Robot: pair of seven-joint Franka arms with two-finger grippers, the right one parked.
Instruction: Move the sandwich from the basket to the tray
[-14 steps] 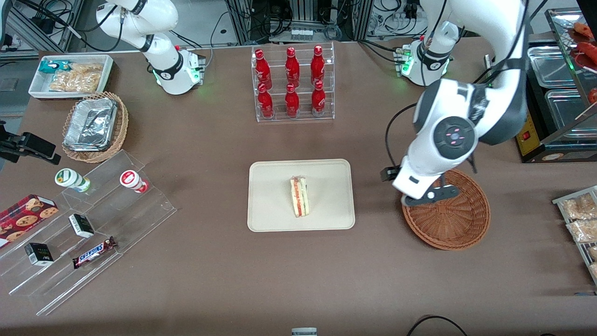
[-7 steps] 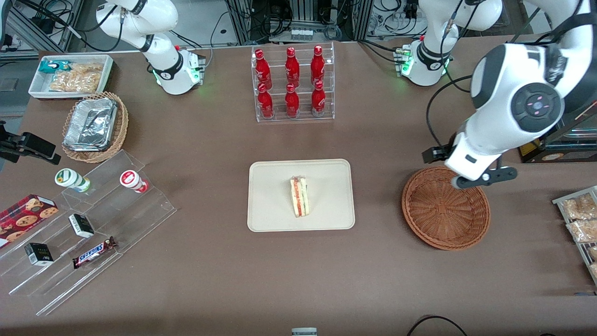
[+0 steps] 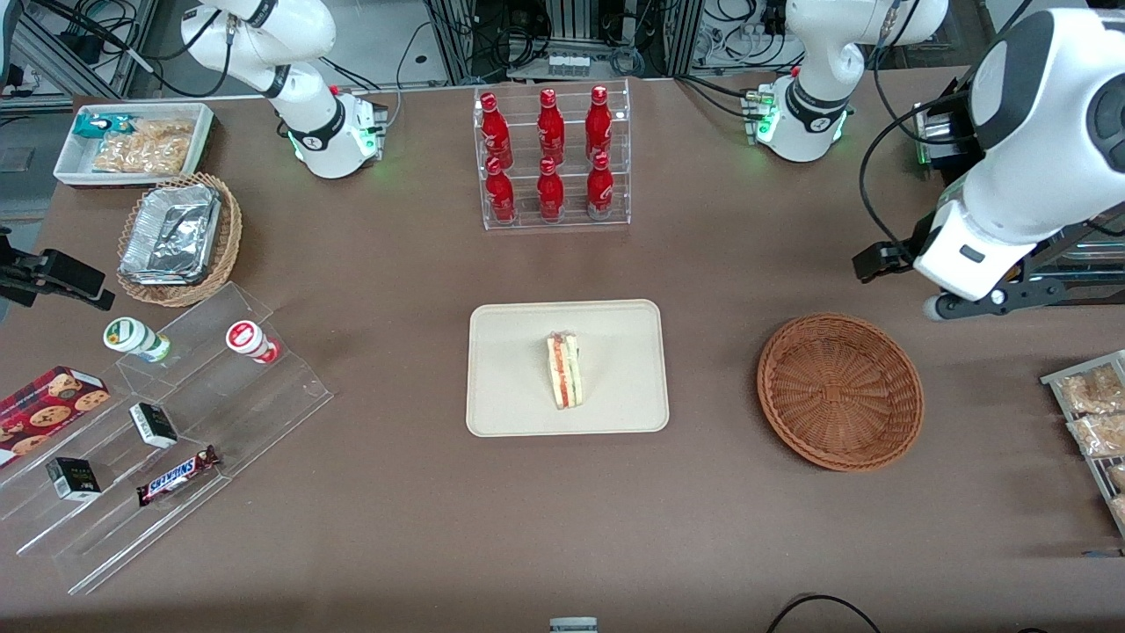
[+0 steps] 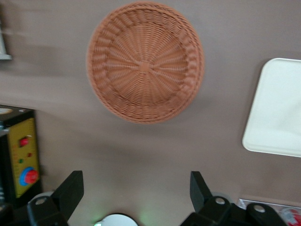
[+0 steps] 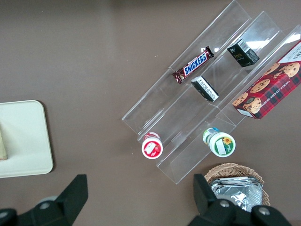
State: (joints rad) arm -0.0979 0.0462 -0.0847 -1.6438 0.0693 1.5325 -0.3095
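Your gripper (image 4: pixel 134 188) hangs high with fingers (image 4: pixel 70 190) spread and nothing held, farther from the front camera than the basket (image 3: pixel 840 392). Your sandwich (image 3: pixel 563 369) lies on the tray (image 3: pixel 505 387).

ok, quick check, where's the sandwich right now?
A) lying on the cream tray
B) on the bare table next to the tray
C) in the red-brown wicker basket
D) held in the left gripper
A: the sandwich lies on the tray, the basket holds nothing, and the gripper hangs open and empty above the table, off toward the working arm's end.
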